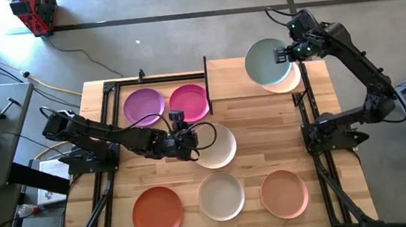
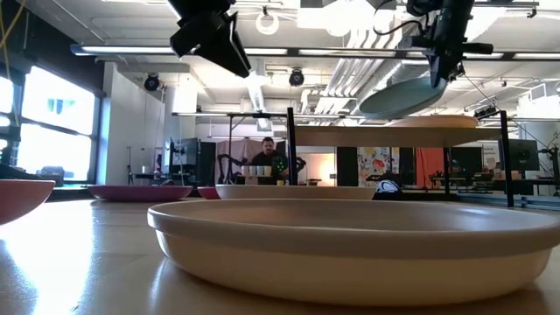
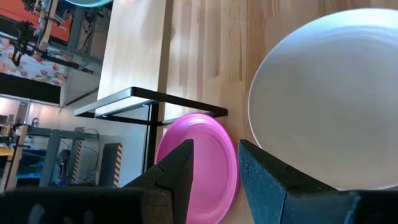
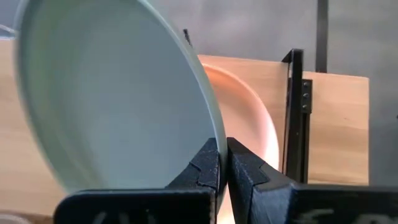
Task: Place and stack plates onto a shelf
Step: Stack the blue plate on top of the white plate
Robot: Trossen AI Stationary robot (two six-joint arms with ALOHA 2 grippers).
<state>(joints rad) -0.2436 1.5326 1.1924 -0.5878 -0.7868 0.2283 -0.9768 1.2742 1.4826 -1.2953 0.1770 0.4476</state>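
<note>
My right gripper point(image 1: 287, 52) is shut on a pale mint plate point(image 1: 264, 62), held tilted over a peach plate point(image 1: 290, 81) that lies on the light-wood shelf point(image 1: 229, 77) at the far side. My left gripper point(image 1: 188, 142) hovers open well above the table beside the left rim of an off-white plate point(image 1: 220, 146) and touches nothing. The purple plate point(image 1: 144, 106) and the magenta plate point(image 1: 189, 101) lie flat on the table left of the shelf. Orange-red point(image 1: 157, 211), cream point(image 1: 221, 196) and peach point(image 1: 284, 193) plates lie in a row near the front edge. My right gripper pinches the mint plate's rim point(image 4: 214, 134) between its two fingers, one on the plate's hollow side and one on its underside. The fingers slant down from the table's right. The plate point(image 2: 402, 96) is tilted, its held side higher, just over the peach plate point(image 2: 437, 122).
The shelf's black frame posts point(image 1: 207, 83) stand at its left end, close to the magenta plate. Bare shelf board lies left of the peach plate. A person point(image 2: 269, 156) shows in the room behind the table.
</note>
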